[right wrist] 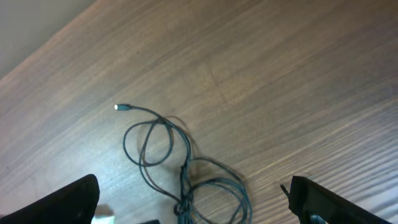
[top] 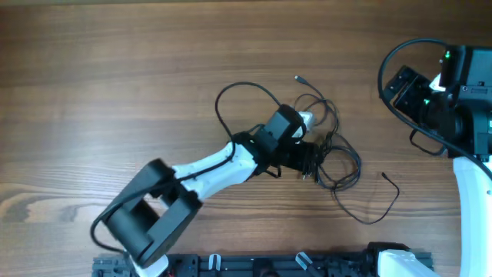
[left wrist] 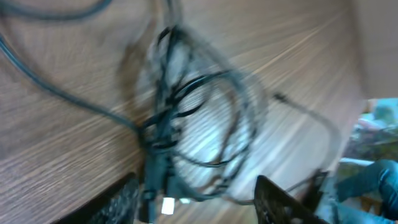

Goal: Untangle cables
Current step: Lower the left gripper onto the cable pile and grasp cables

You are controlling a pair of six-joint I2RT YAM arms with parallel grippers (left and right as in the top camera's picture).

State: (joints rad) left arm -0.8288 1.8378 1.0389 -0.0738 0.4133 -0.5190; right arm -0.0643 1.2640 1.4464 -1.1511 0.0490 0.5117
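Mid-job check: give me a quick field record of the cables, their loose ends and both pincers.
cables: one tangled bundle mid-table, not yet separated
loose loop: lying out from the knot, beside the left arm
free plug ends: one beyond the knot, one on the right arm's side
left pincer: open, fingers either side of the knotted cords; view blurred
right pincer: open, empty, held back from the bundle
table: bare wood

Robot lab workstation: wood-grain tabletop point(top: 108, 69), left arm point(top: 207, 168), right arm point(top: 470, 181), mounting rail point(top: 254, 266).
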